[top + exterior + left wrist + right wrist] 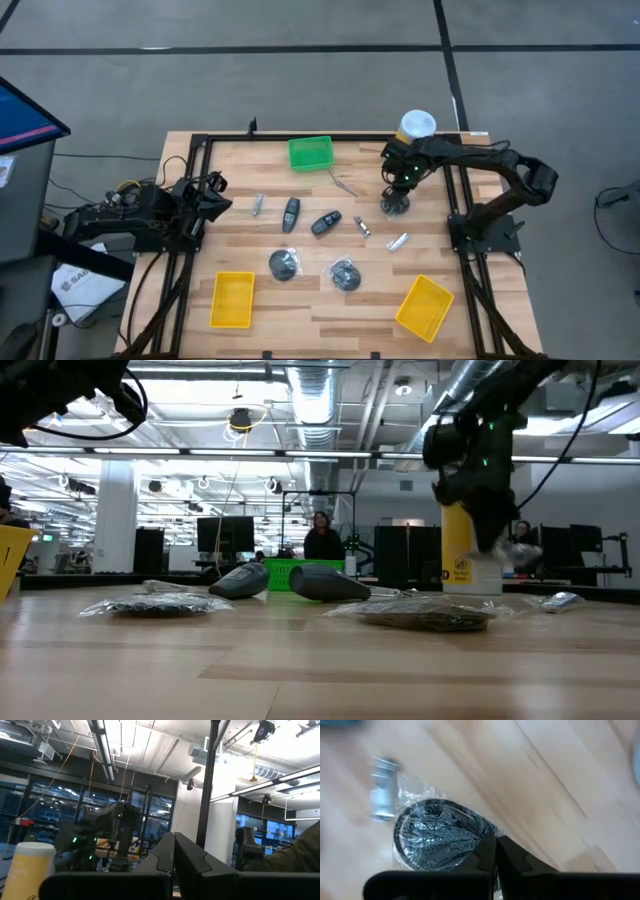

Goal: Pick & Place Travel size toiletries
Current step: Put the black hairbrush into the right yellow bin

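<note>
High view: a pale wooden table [330, 310] carries scattered toiletries. The right gripper [394, 203] hangs low near the far right corner, just in front of a tall white-and-yellow cylindrical canister [416, 127]. Its fingers are drawn together on the clear wrap of a round black bundle [437, 837], which the right wrist view shows directly beneath them, beside a short silvery metal piece [383, 789].

Two dark elongated oval pieces lie mid-table: one [291, 213] with its long axis running from the far edge toward the near edge, the other [326, 223] angled toward the far right corner. Two more black round bundles [284, 264] [346, 274] sit closer to the near edge. Slim silvery pieces lie around them, one [257, 205] on the left side, several [398, 241] on the right.

The left gripper [213, 196] waits over the left edge, fingers closed on nothing.
</note>
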Controlling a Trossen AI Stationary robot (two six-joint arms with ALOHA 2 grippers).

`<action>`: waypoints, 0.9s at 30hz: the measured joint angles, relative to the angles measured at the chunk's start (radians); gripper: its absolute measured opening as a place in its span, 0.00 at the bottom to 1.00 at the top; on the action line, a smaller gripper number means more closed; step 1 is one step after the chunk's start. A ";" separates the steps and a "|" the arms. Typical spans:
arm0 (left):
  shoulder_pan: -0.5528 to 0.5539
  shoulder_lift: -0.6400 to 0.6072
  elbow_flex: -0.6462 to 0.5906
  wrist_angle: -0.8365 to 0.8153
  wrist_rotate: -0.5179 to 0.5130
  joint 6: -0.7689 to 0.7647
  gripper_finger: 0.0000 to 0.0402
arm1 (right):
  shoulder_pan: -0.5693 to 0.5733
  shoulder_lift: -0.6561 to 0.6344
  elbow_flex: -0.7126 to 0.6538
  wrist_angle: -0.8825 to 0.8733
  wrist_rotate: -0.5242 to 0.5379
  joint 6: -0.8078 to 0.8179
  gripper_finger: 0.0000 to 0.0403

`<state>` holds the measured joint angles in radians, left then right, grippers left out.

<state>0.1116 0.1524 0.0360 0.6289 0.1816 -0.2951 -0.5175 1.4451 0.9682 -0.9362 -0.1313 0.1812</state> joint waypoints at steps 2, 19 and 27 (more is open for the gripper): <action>0.000 0.000 0.000 0.000 0.000 0.001 0.00 | 0.030 -0.036 0.034 -0.007 -0.029 0.024 0.00; 0.000 0.000 0.000 0.000 0.002 0.002 0.00 | 0.448 -0.389 0.178 0.007 -0.201 0.434 0.00; 0.000 0.000 0.000 0.000 0.003 0.002 0.00 | 0.778 -0.408 0.178 0.000 -0.128 0.716 0.00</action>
<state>0.1117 0.1524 0.0360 0.6292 0.1843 -0.2928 0.2602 1.0369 1.1465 -0.9360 -0.2594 0.8973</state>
